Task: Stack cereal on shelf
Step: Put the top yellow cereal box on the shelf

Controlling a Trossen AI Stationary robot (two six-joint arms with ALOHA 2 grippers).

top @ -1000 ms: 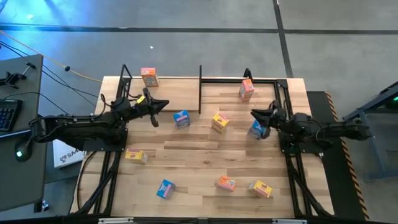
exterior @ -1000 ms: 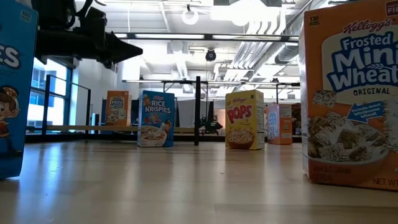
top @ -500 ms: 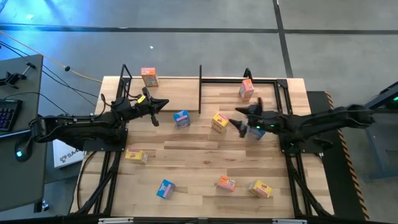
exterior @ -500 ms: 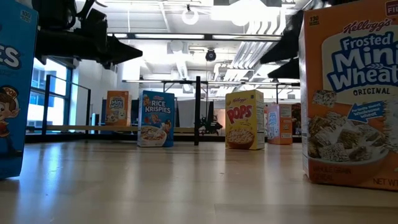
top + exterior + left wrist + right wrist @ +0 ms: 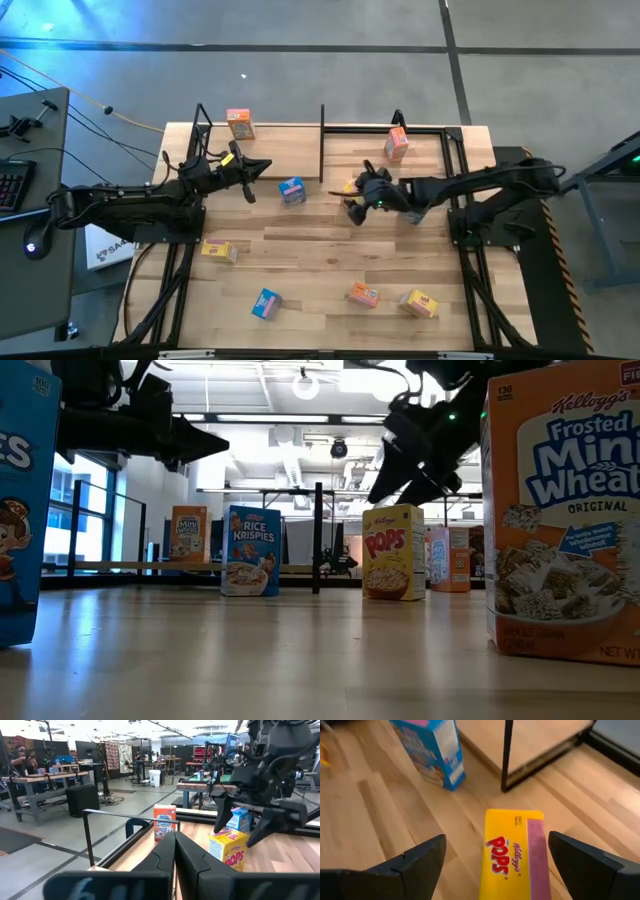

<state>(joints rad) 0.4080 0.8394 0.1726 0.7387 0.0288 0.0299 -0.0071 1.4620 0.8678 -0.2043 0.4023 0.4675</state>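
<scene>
**Cereal mostly off the shelf; right gripper hanging open over a yellow box**

Cereal boxes are standing scattered over the tabletop, and the stacking looks barely begun. Taking the black centre post (image 5: 322, 140) of the shelf (image 5: 280, 148) as the landmark: one orange box (image 5: 239, 123) is sitting on the pale shelf board in the bay to the left-arm side of the post, at its far edge. A second orange box (image 5: 396, 143) is standing in the bay on the right-arm side of the post. Nothing is stacked on anything yet.

Still waiting on the butcher-block top are a blue box (image 5: 291, 190) just in front of the post, the yellow Pops box (image 5: 352, 192) a little farther toward the right arm, and a blue box (image 5: 412, 208) partly hidden behind that arm. Well in front of the post, four more are lying about: a yellow box (image 5: 219, 250) near the left arm's base and, nearer the table's front edge, a blue one (image 5: 265, 303), an orange one (image 5: 363, 294) and another yellow one (image 5: 418, 303).

The right gripper (image 5: 358, 197) is hovering directly above the yellow Pops box, its fingers (image 5: 410, 862) spread wide to either side of the box top and touching nothing. By my reading, it is lining up to pick this box.

The left gripper (image 5: 252, 178) is waiting on the left-arm side of the post, in front of its bay, fingers pressed together and holding nothing.
</scene>
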